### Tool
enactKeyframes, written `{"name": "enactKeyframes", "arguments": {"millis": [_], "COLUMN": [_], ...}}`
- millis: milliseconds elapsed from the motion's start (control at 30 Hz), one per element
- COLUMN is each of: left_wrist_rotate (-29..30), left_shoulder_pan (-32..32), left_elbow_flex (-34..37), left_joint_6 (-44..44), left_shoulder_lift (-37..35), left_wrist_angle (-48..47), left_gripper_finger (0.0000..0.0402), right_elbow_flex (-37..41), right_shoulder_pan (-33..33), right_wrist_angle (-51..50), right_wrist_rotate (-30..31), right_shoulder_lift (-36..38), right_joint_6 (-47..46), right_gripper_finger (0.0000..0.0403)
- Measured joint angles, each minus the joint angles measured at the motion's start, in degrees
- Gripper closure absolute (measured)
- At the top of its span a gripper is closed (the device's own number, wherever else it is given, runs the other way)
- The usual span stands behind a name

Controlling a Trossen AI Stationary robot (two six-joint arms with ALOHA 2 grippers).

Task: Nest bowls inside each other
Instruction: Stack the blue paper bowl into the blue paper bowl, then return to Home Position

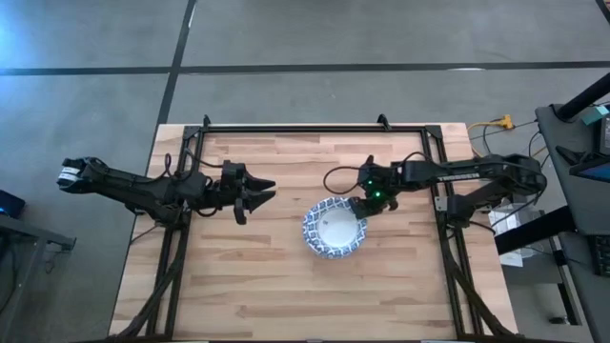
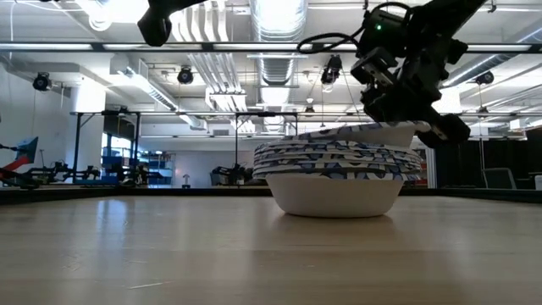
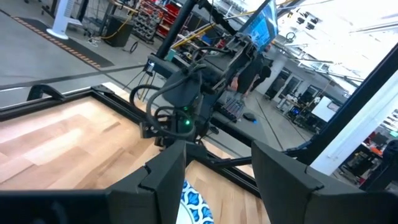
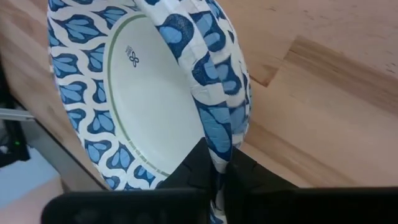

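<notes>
Pinching bowls [image 1: 334, 229], right claw [image 1: 362, 208]

I see the bowls [image 1: 334, 228] gathered in one nested stack on the wooden table, a little right of its centre. White inside, blue-and-white leaf pattern on the scalloped rims. From table height the stack [image 2: 337, 173] sits upright on a plain white base, rims layered close above it; the top bowl tilts, raised on one side. Its rim [image 4: 214, 93] is pinched there. I can't count the layers.
</notes>
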State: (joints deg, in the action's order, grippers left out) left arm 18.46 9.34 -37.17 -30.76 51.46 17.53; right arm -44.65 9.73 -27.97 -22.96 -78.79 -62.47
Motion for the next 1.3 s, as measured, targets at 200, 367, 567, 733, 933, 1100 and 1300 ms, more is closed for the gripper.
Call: {"name": "enactKeyframes", "arguments": {"millis": [200, 367, 567, 733, 933, 1100, 1300], "left_wrist_rotate": [-0.17, -0.2, -0.2, -0.22, -0.22, -0.95, -2.42], "left_shoulder_pan": [0.0, 0.0, -0.01, 0.0, -0.02, -0.05, -0.65], "left_elbow_flex": [0.0, 0.0, 0.0, 0.02, 0.02, 0.07, 0.07], "left_joint_6": [-0.04, -0.11, -0.11, -0.04, 0.13, 0.07, 3.57], "left_shoulder_lift": [0.0, 0.0, 0.0, 0.0, 0.0, 0.02, 0.02], "left_wrist_angle": [-0.01, -0.01, 0.0, -0.01, -0.01, 3.75, 21.16], "left_gripper_finger": [0.0233, 0.0233, 0.0233, 0.0233, 0.0233, 0.0233, 0.0233], "right_elbow_flex": [-1.52, -3.86, -7.66, -10.51, -11.53, -11.08, -11.08], "right_shoulder_pan": [-1.37, -1.62, -1.61, -1.61, -3.7, -9.49, -19.11], "right_wrist_angle": [-0.09, -0.1, -2.36, -6.75, -7.94, -2.86, 31.76], "right_wrist_rotate": [0.56, 1.85, 5.25, 6.66, 8.24, 11.28, 19.09], "right_shoulder_lift": [-1.69, -0.72, 2.56, 4.52, 6.11, 7.0, 8.7], "right_joint_6": [2.29, 4.51, 6.87, 8.11, 9.49, 9.72, 14.89], "right_gripper_finger": [0.0347, 0.0275, 0.0206, 0.0186, 0.0184, 0.0184, 0.0197]}}
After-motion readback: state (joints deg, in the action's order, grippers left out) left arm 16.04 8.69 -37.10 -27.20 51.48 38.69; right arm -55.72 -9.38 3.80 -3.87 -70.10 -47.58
